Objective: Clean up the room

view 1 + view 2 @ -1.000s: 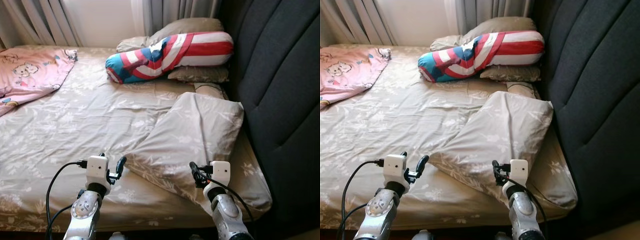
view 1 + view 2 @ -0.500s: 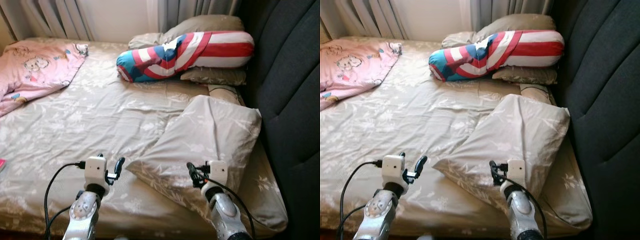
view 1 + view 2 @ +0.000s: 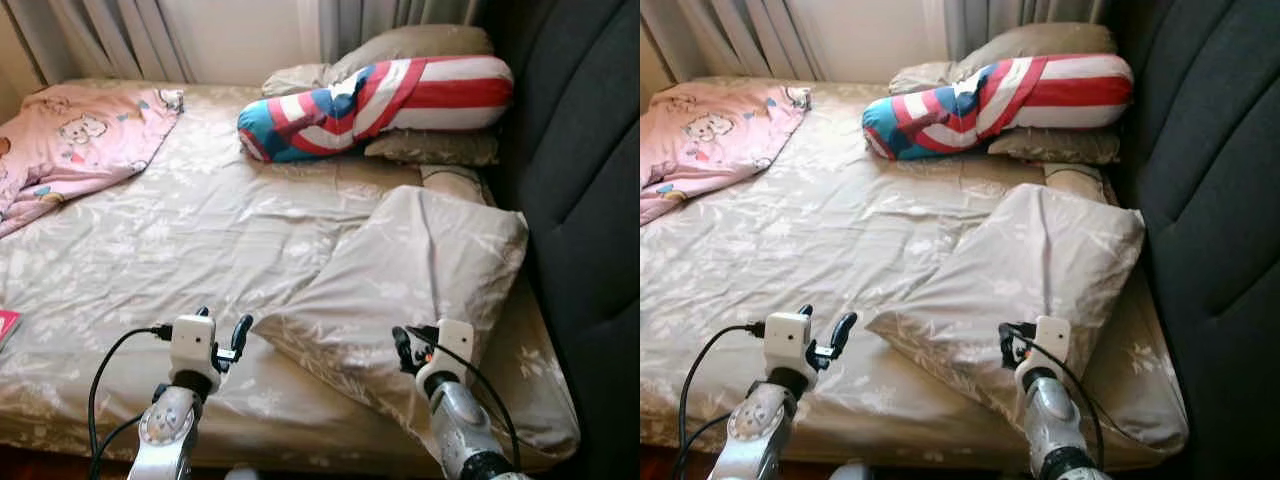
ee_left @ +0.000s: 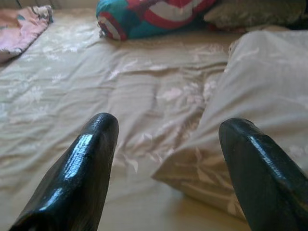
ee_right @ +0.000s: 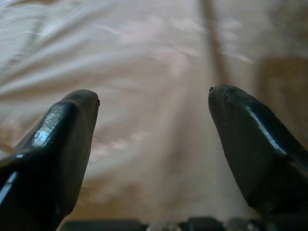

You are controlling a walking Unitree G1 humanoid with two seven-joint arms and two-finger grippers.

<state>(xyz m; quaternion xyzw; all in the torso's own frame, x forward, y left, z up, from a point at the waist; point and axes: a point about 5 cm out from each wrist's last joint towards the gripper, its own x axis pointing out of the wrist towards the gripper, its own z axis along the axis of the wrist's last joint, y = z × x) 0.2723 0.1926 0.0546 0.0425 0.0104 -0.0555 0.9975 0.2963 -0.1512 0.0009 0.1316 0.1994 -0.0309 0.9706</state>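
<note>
A beige floral pillow (image 3: 410, 265) lies crooked on the right side of the bed (image 3: 180, 230), its near corner pointing toward me. My left gripper (image 3: 222, 332) hovers open over the sheet just left of that corner; the wrist view has the pillow (image 4: 260, 96) beyond the fingers (image 4: 86, 159). My right gripper (image 3: 405, 348) is open right above the pillow's near edge, with pillow fabric (image 5: 154, 110) close behind its fingers (image 5: 62, 130). A red, white and blue bolster (image 3: 375, 95) rests on two more pillows at the head of the bed.
A pink cartoon blanket (image 3: 70, 145) is bunched at the bed's far left. A dark padded headboard (image 3: 580, 150) runs along the right side. Curtains (image 3: 110, 35) hang behind the bed. A pink object (image 3: 6, 325) lies at the left edge of the sheet.
The camera has shifted, so the bed now sits further right and more of its left side shows. Both grippers stay open; the right one has moved slightly right, close over the pillow.
</note>
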